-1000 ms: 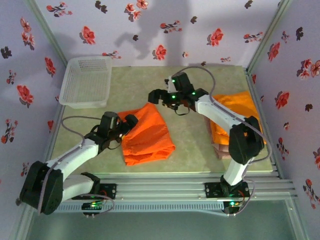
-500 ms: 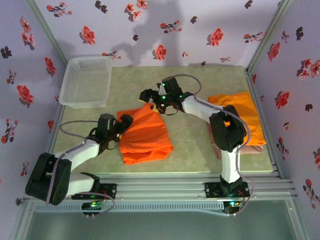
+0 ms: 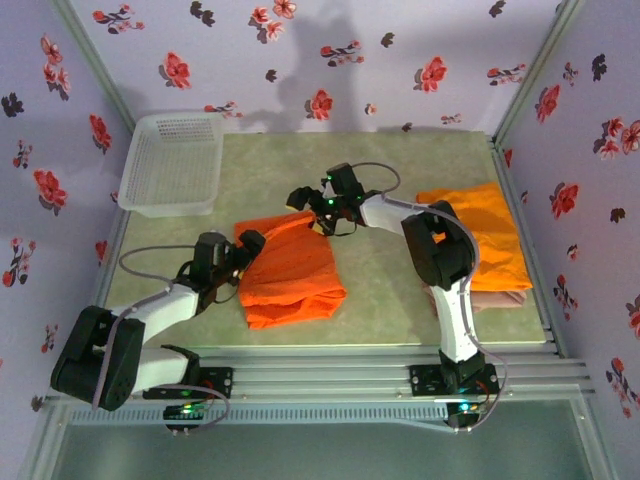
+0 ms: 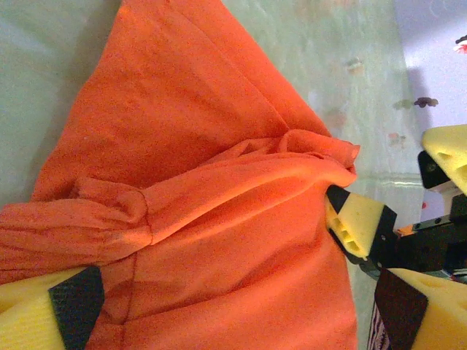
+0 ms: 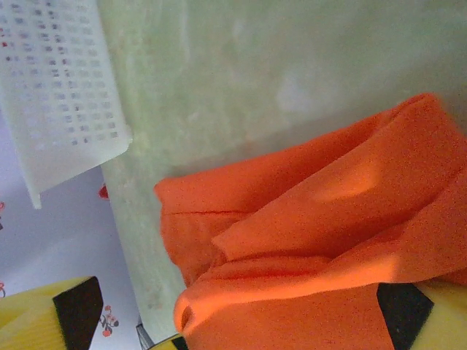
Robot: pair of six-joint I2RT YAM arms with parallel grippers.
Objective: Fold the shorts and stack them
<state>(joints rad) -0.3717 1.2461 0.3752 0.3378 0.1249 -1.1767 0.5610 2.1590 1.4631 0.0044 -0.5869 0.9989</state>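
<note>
Orange shorts (image 3: pixel 290 275) | left end effector (image 3: pixel 247 243) spread wide at left edge | right end effector (image 3: pixel 300 197) spread wide at far corner

I could read no text, label, brand, number or sign anywhere in my views (the wallpaper (image 3: pixel 400 40) across the top of the overhead frame bore only a printed flower pattern, no lettering).
</note>
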